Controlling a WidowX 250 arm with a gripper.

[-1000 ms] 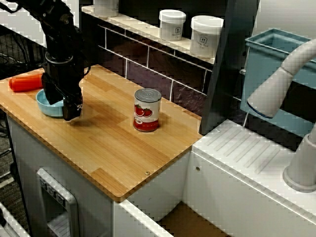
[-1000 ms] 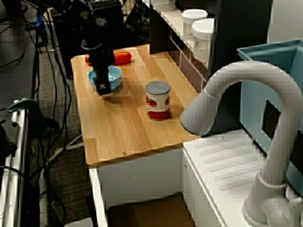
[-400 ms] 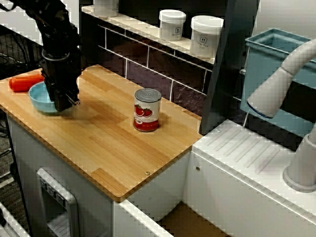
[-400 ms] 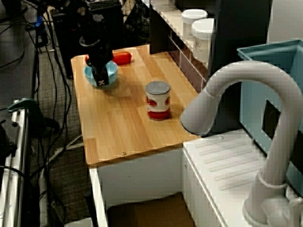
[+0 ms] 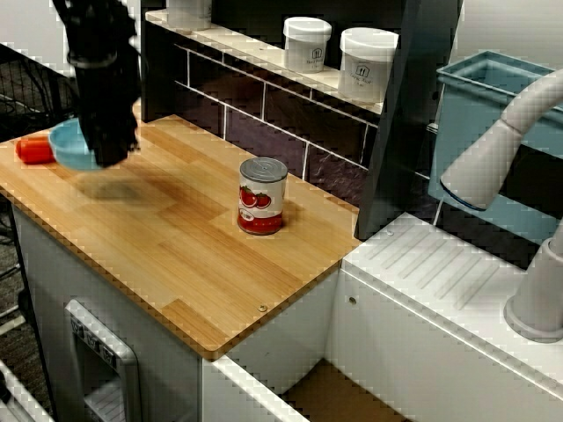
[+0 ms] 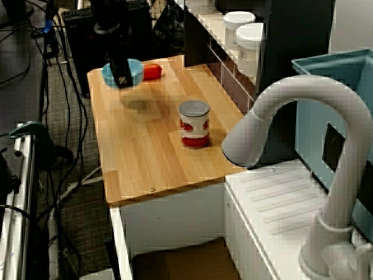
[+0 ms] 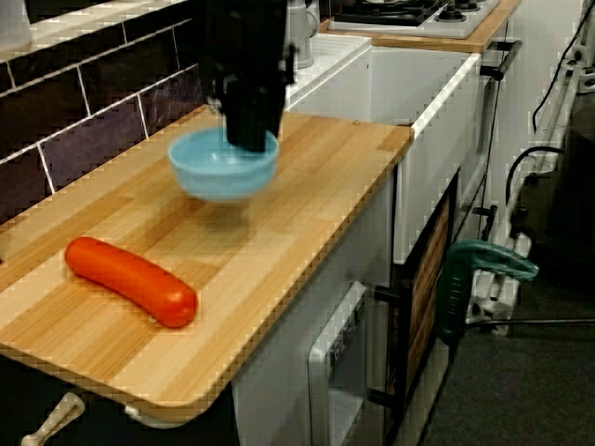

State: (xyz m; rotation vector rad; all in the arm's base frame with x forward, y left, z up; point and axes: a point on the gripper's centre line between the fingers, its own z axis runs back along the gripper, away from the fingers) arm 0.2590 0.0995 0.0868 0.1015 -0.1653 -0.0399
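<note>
- One blue bowl point(image 5: 67, 146) hung in the air, clear of the tabletop point(image 5: 193, 264) and well apart from the tomato can point(image 5: 262, 195).
- Its shadow lay on the wood under it.
- The jaws were clenched on the rim of the bowl, on the side toward the can, and carried it.
- The red sausage point(image 5: 33, 149) lay on the tabletop farther from the can than the bowl.
- Two white jars point(image 5: 308, 42) stood on the shelf point(image 5: 255, 54) behind the can.
</note>
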